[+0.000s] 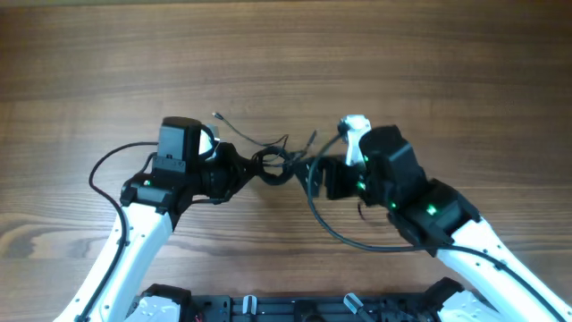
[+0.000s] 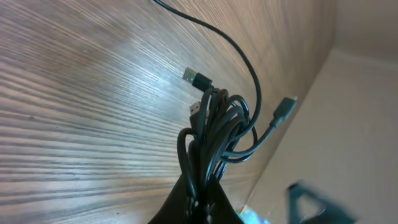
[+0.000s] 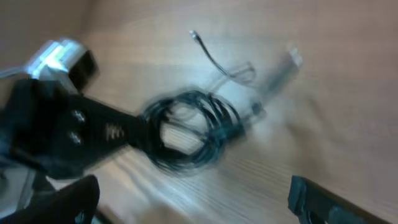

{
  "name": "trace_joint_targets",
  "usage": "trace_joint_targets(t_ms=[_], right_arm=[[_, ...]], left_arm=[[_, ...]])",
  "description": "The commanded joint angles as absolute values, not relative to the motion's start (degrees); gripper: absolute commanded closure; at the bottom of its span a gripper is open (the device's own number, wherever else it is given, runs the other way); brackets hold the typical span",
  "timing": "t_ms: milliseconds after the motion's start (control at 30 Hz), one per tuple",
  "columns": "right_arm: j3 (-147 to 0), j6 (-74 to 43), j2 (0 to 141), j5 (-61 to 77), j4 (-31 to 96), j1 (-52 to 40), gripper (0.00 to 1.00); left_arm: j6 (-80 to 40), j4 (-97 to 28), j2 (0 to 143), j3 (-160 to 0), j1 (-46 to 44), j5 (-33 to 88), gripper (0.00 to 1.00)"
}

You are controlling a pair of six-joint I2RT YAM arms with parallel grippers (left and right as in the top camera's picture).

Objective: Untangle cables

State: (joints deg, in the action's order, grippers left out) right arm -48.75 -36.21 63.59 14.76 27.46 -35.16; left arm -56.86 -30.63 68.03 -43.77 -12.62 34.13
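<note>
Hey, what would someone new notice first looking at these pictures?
The tangle of black cables in the middle of the wooden table, pinched by the left gripper. The right gripper stands open right beside it, and a silver plug pokes out of the bundle.

thin black cables [image 1: 273, 165] — knotted loops, plug ends sticking out

The brown wood-grain bench [image 2: 74, 112] I work on has a smooth, faintly shiny finish; the thin black cables [image 2: 214, 134] look like glossy plastic, their plug tips [image 2: 191, 76] bright metal.
</note>
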Motion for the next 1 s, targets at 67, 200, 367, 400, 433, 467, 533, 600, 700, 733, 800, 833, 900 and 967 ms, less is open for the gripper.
trace_joint_targets(t_ms=[67,200,367,400,433,467,533,600,700,733,800,833,900,967], right_arm=[[-46.06,-59.02,65.65,20.78,31.16,-35.59,0.04],[-45.30,-70.87,71.07,24.43,21.87,-36.40,0.10],[-45.30,-78.81,79.00,24.91,10.61,-38.81,0.25],[-45.30,-80.42,80.77,24.91,9.69,-38.89,0.30],[-45.30,-81.69,82.13,24.75,9.15,-38.89,0.35],[-45.30,-82.54,83.44,23.97,8.36,-38.87,0.41],[-45.30,-82.61,85.86,22.24,6.31,-38.87,0.63],[-45.30,-82.67,86.74,22.28,5.28,-38.72,0.78],[-45.30,-82.56,86.54,23.68,4.80,-38.65,0.15],[-45.30,-82.48,86.48,23.62,5.39,-38.33,0.04],[-45.30,-82.54,86.41,24.10,6.94,-37.15,0.00],[-45.30,-82.65,86.41,25.02,7.38,-36.40,0.00],[-45.30,-84.62,86.41,26.92,7.11,-35.92,0.00],[-45.30,-88.88,86.41,27.14,6.74,-36.05,0.00]], left_arm=[[-69.06,-30.52,67.07,-45.23,-12.32,32.93,0.96],[-71.64,-30.48,67.07,-45.23,-14.11,32.93,0.96],[-72.75,-30.22,67.07,-45.23,-16.29,32.67,0.96],[-73.49,-30.15,67.07,-45.23,-16.29,32.69,0.96],[-74.61,-29.91,67.07,-45.23,-16.29,32.71,0.96],[-75.16,-29.41,67.07,-45.23,-16.32,32.84,0.96],[-75.50,-28.91,67.07,-45.23,-16.38,33.47,0.96],[-75.46,-29.02,67.07,-45.23,-16.97,33.80,0.96],[-75.44,-28.99,67.07,-45.23,-17.65,30.94,0.96],[-75.31,-29.15,67.07,-45.23,-17.63,28.49,0.96],[-75.29,-30.46,67.07,-45.23,-17.63,21.71,0.96],[-75.37,-31.11,67.07,-45.23,-17.63,17.69,0.96],[-77.43,-31.09,67.07,-45.23,-17.63,15.31,0.96],[-81.97,-30.98,67.07,-45.23,-17.78,15.31,0.96]])
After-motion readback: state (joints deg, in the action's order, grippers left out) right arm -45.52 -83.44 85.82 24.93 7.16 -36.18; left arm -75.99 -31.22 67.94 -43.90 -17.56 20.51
